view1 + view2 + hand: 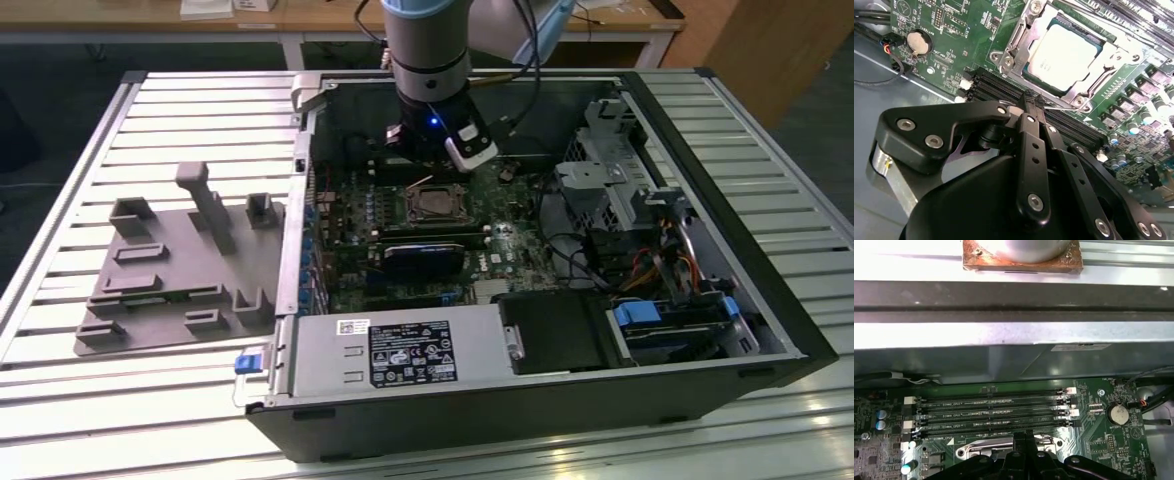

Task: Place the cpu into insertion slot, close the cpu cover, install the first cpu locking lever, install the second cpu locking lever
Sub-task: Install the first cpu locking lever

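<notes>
your gripper (1032, 100) has its fingers (1029, 145) pressed together with nothing between them. the tips sit low over the green motherboard (944, 45), just beside the near edge of the insertion slot (434, 205) and right above the long black memory slots (994, 412). whether they touch the board i cannot tell.

the cpu (1066, 55) already lies flat in the slot. the cpu cover (1021, 42) looks to be down over it, its window framing the grey top. so treat this as lever work. a thin bright rod (1060, 109) runs along the slot's edge close by the tips. it is probably a locking lever, though i cannot tell if it is hooked.

use the closed tips as one blunt point and bear on the rod alone, never on the cover plate or the chip. press slowly and steer the rod sideways as well as down, since a straight push may let it spring off. mind the white latches (1070, 390) at the ends of the memory slots. in the exterior view the arm stands upright inside the open computer case (721, 330) on the slatted worktop (134, 120), so hold the wrist off the case wall.
</notes>
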### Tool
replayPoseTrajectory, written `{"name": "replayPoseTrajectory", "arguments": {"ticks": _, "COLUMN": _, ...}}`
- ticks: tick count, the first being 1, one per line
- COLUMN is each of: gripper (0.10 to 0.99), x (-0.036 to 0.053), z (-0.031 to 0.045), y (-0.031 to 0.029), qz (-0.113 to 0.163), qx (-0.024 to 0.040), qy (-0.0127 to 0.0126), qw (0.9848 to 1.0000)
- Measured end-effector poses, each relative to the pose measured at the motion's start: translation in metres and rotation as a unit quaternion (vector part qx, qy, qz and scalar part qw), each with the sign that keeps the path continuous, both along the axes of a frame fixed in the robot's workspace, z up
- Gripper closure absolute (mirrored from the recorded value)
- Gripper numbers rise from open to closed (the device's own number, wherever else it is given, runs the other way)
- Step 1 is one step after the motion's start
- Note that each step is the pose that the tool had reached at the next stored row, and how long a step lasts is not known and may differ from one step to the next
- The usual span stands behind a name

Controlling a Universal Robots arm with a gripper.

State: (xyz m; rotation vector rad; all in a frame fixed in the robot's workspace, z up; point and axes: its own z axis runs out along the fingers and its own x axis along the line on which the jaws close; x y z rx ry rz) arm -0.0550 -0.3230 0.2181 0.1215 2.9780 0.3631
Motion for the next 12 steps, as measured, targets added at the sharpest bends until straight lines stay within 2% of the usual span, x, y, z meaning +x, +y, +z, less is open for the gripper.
{"name": "replayPoseTrajectory", "arguments": {"ticks": 5, "gripper": 0.984, "x": 0.0, "z": -0.0009, "y": 0.0027, "qz": -0.01, "qx": -0.0059, "qy": -0.0002, "qw": 0.9999}}
{"name": "replayPoseTrajectory", "arguments": {"ticks": 12, "gripper": 0.984, "x": 0.0, "z": -0.003, "y": 0.0045, "qz": -0.04, "qx": -0.0079, "qy": 0.0, "qw": 0.9992}}
